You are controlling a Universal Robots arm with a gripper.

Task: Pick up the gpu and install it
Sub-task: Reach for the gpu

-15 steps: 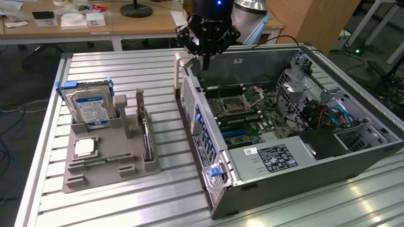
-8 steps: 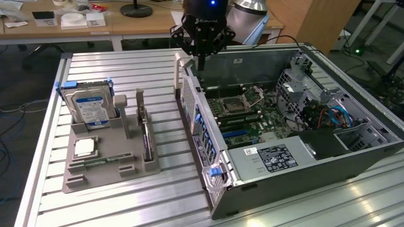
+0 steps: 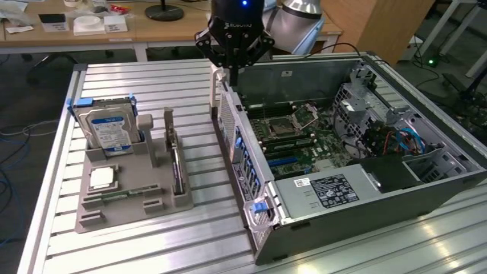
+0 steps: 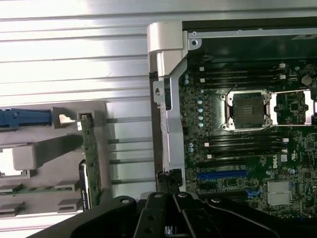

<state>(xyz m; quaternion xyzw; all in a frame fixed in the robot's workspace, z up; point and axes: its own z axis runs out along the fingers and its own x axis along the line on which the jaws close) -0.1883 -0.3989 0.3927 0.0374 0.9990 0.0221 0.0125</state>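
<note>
1. The arm [image 3: 242, 11] is hanging straight down from above, wrist vertical. Its gripper [image 3: 232, 77] is hovering over the rear rim of the open PC case [image 3: 365, 205], right by the case wall on the exterior view's left.
2. In the wrist view the gripper [image 4: 169, 178] is sitting above that same wall edge, with the mobo [image 4: 237, 148] spreading out beside it inside the case.
3. The gpu [image 3: 177, 168] is standing on its long edge in a slot of the grey holder [image 3: 129, 214] on the slatted table [image 3: 152, 80]. Its pale bracket end is pointing away from the exterior cam.
4. The gpu is lying well apart from the fingertips, off to the exterior view's left and nearer that cam, with a bare strip of table between holder and case.
5. Wrist view is showing the gpu [image 4: 91, 158] edge-on, green board face visible, in its slot.
6. A hard drive [image 3: 110, 130] w/ a blue-white label is standing in the holder, further left than the gpu.
7. The fingers are looking pressed together, approx no gap. They are gripping nothing and touching nothing I can make out.
</note>
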